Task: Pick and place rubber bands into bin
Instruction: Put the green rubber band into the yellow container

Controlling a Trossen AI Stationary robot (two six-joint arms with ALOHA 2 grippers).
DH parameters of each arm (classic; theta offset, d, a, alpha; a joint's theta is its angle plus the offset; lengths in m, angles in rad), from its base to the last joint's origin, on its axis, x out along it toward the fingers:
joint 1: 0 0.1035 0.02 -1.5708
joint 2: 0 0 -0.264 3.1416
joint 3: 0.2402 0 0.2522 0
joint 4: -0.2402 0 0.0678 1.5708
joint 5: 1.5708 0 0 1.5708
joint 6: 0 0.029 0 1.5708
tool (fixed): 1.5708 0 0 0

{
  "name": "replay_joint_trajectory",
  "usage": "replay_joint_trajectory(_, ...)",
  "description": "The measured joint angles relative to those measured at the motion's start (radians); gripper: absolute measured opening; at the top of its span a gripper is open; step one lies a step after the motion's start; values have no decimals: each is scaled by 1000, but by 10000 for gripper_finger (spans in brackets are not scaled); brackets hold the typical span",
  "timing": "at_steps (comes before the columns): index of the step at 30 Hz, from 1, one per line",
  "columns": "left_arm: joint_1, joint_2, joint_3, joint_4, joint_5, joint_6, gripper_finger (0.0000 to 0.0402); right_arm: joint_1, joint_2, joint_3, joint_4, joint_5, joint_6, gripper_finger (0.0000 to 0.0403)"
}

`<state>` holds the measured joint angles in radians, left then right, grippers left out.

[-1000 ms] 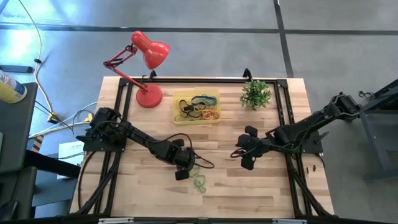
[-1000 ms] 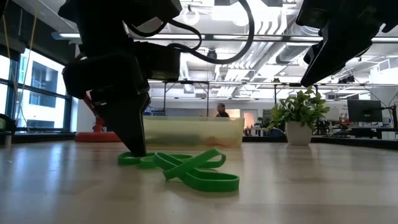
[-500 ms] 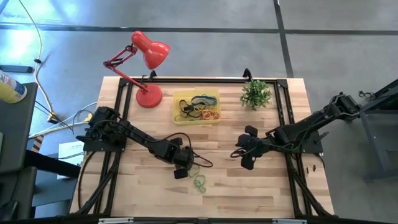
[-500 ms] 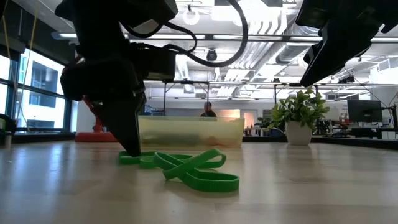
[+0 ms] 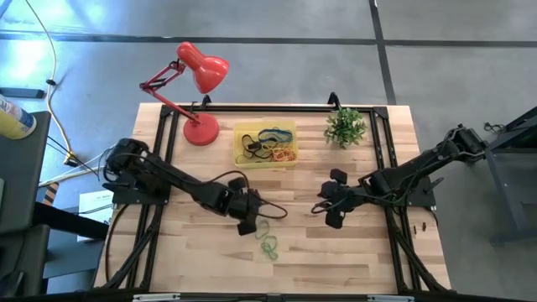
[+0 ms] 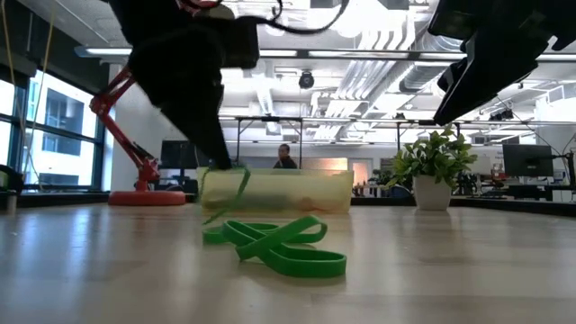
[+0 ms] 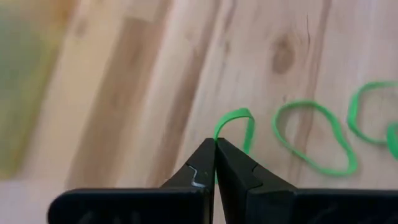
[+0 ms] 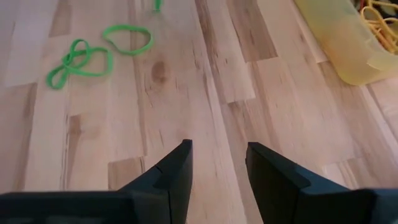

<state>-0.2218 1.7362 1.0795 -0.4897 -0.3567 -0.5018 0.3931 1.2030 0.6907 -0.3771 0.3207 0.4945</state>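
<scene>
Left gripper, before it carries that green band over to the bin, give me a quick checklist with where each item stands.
1. Left gripper shut on a green rubber band: ok.
2. Band lifted off the table: ok, it hangs from the fingers in the low view.
3. Only one band taken: ok, the other green bands lie on the wood.
4. Yellow bin has room: ok.
5. Right gripper open, off the path: ok.
</scene>
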Motion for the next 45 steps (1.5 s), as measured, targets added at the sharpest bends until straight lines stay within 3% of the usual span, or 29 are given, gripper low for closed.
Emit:
replay_joint_trajectory(8,46,-88,0,-24,-100,71,0,0,0,0,1,33,-2,140)
replay_joint_trajectory(16,225,-195,2,-30,-128,328,0,0,0,0,3,114,12,140)
replay_joint_trajectory(25,558,-238,2,-15,64,688,0,-7,0,0,35,232,47,140)
replay_joint_trajectory(32,775,-233,2,23,222,877,0,-62,0,0,118,231,68,139)
replay_joint_trajectory(38,877,-233,1,27,277,981,0,-98,0,0,121,226,109,139)
replay_joint_trajectory(45,896,-193,-29,30,309,1039,0,-140,0,0,123,225,111,139)
